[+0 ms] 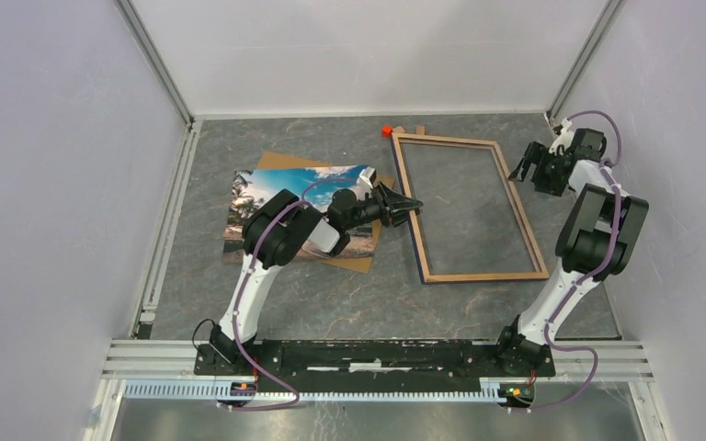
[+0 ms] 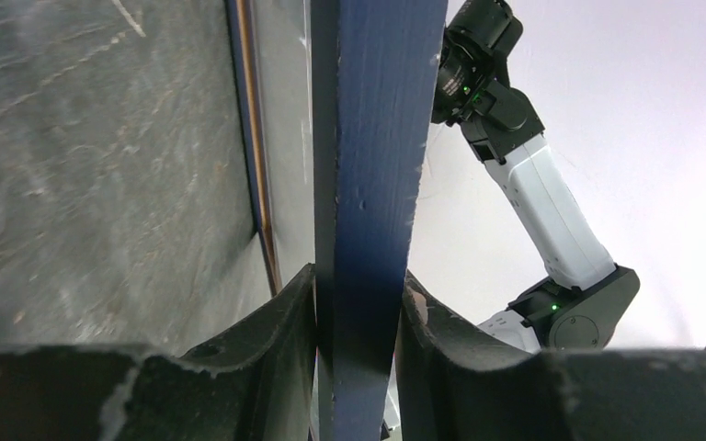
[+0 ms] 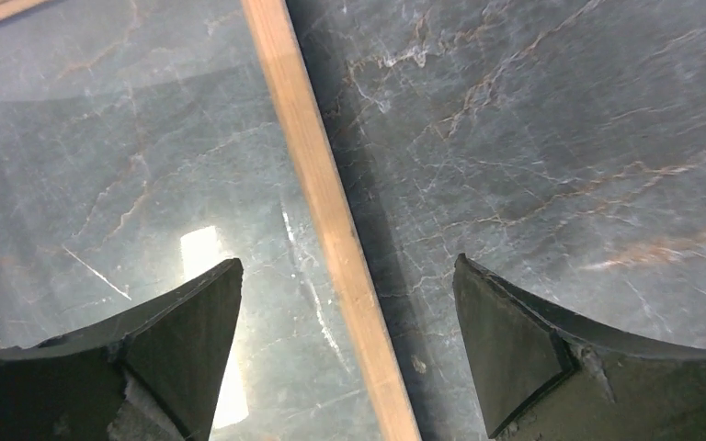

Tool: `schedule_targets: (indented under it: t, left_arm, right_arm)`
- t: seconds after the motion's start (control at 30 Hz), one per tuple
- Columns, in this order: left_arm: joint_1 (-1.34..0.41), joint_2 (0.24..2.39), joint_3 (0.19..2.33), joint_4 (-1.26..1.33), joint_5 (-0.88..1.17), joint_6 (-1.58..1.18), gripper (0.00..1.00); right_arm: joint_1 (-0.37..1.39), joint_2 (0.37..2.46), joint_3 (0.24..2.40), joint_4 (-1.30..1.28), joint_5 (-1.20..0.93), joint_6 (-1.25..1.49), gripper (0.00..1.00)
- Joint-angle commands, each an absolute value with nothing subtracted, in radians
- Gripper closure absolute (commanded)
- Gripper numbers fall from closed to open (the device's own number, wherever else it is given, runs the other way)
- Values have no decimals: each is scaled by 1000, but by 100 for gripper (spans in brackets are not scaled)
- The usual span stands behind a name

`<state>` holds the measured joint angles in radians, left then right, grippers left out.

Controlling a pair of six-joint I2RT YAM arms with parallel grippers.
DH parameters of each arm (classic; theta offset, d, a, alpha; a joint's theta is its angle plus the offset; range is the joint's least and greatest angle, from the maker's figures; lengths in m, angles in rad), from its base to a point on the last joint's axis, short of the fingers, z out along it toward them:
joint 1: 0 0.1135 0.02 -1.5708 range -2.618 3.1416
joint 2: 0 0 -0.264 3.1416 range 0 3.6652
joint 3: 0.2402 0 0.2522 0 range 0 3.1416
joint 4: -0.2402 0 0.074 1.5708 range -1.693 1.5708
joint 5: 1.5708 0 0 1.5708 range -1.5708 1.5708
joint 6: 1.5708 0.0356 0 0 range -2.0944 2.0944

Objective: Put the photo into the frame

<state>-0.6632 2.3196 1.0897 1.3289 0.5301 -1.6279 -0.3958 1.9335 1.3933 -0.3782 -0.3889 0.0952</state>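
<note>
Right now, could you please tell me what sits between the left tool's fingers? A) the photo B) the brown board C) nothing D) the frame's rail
D: the left wrist view shows the frame with its blue rail gripped on both sides by the left tool, while the photo lies flat, apart from that tool.

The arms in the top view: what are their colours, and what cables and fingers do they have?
The left arm and the right arm have white links and black joint housings. A thin purple cable runs along each. The fingers are black and wedge-shaped.
</note>
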Motion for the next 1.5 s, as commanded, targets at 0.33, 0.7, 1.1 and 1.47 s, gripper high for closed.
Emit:
schedule_targets:
  t: [0.33, 0.7, 1.1, 1.47]
  left_arm:
    - [-565, 2220, 1029, 1285, 634, -1659, 65]
    - [-537, 2220, 1034, 1183, 673, -1598, 69]
    - [-550, 1997, 1081, 699, 664, -1267, 69]
    - [-671, 1856, 1389, 75, 514, -939, 69]
  right_arm:
    - [-446, 2131, 1425, -319, -730, 110, 21]
    - [-420, 2120, 1366, -293, -795, 127, 38]
    - [-398, 1971, 1195, -181, -627, 160, 34]
    - [-374, 1653, 1031, -193, -300, 188, 10]
